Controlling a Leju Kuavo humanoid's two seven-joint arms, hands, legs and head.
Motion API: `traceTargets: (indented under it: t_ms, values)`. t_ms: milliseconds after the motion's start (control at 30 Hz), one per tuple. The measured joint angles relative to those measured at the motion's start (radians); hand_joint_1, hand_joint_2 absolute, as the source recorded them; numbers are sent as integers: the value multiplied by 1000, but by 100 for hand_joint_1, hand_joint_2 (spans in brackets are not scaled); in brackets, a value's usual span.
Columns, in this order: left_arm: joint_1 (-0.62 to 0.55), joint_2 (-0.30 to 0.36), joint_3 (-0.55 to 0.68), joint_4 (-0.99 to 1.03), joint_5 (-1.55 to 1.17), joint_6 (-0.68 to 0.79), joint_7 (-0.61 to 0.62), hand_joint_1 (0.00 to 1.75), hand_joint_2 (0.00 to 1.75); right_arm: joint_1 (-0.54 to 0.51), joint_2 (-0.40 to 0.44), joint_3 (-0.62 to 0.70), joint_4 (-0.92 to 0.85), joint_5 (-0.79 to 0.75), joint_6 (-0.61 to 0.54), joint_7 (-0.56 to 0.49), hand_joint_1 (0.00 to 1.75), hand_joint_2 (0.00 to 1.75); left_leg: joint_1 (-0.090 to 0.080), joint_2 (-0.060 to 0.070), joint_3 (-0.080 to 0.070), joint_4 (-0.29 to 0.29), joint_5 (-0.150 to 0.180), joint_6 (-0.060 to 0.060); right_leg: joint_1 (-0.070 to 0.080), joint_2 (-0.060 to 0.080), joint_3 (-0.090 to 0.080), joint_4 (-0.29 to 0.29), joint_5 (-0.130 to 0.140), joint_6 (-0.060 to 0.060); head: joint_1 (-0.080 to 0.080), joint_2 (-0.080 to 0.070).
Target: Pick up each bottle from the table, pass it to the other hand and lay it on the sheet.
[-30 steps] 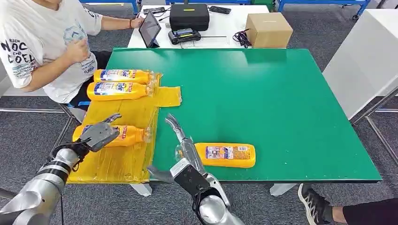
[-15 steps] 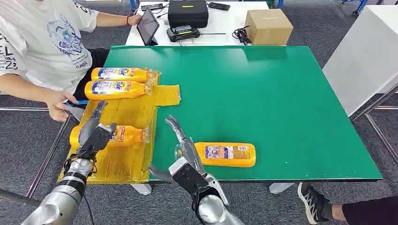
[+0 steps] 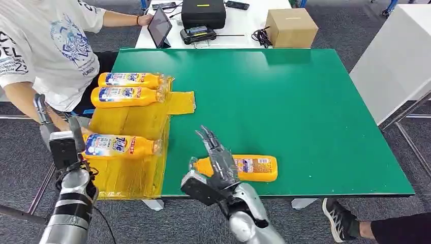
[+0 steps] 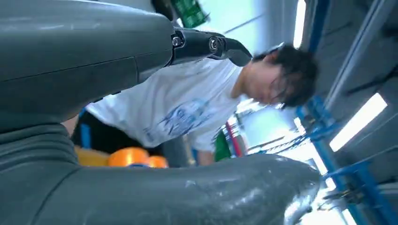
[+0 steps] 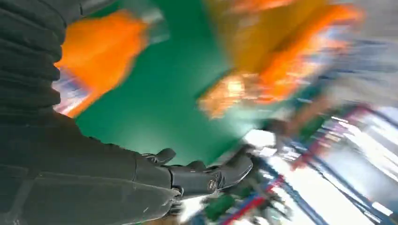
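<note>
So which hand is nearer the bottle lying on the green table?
The right hand: its fingers reach over the neck end of that bottle. The left hand is raised off the table's left edge, beside the yellow sheet.

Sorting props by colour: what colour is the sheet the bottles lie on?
Translucent yellow; the sheet shows best in the head view.
</note>
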Motion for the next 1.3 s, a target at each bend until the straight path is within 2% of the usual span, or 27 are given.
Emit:
traceTargets:
  t_ms: [33, 67, 167, 300, 433, 633, 1067, 1300]
  values:
    - [19, -1, -1, -32, 6, -3, 0, 0, 0, 0, -28, -10, -3, 5, 11, 11, 0, 175, 0, 0, 0, 0, 0, 0, 0, 0, 0, 0, 0, 0, 0, 0]
    - [35, -1, -2, -59, 6, -4, 0, 0, 175, 0, -49, -18, -9, 8, 17, 16, 0, 175, 0, 0, -1, 0, 0, 0, 0, 0, 0, 0, 0, 0, 0, 0]
    - [59, -3, -3, -110, 7, -4, 0, 0, 175, -2, -85, -29, -19, 13, 34, 30, 0, 175, -1, 0, -1, 0, 0, 0, 0, 0, 0, 0, 0, 0, 0, 0]
    - [90, -15, -5, -132, 16, -54, 0, 0, 175, -15, -155, -38, -17, 22, 129, 116, 0, 175, -1, 0, 0, 0, 0, 0, 0, 0, 0, 0, 0, 0, 0, 0]
    - [136, -37, -4, -133, -5, -80, 0, 0, 175, -18, -240, -63, -8, 6, 184, 132, 0, 175, -2, 0, -1, 0, 0, 1, 0, 0, 0, 0, 0, 0, 0, 0]
    - [157, -64, -4, -132, -36, -112, 0, 0, 175, -20, -325, -71, -11, -17, 232, 160, 0, 175, -2, 0, -1, 0, -1, 1, -1, 0, 0, 0, 0, 1, 0, 0]
    - [148, -103, -34, -106, -54, -165, 0, 0, 175, -46, -402, -45, -1, -60, 310, 193, 0, 175, -2, 0, -1, 0, -1, 1, -1, 0, 0, 0, 0, 1, 0, 0]
    - [123, -116, -71, -68, -49, -187, 2, 0, 175, -127, -430, 17, 46, -107, 384, 194, 0, 175, -3, 0, -1, 1, 0, 1, -2, 0, -1, 0, 1, 2, 0, 0]
